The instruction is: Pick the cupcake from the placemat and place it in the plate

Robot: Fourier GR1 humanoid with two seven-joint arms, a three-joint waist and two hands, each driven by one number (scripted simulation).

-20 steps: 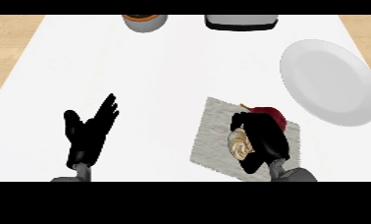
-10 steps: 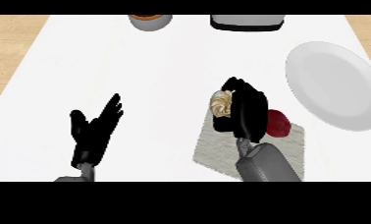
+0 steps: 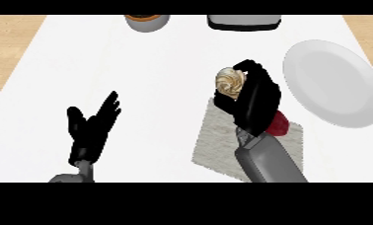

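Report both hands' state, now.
Left hand: open, holding nothing, resting at lower left.
Right hand: shut on the cupcake, above the placemat's far edge.

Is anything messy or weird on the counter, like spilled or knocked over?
Nothing looks spilled or broken. The right hand is curled round the cupcake, holding it above the placemat, short of the plate. A dark red thing on the placemat peeks out beside the forearm; I cannot tell what it is. The left hand rests open.
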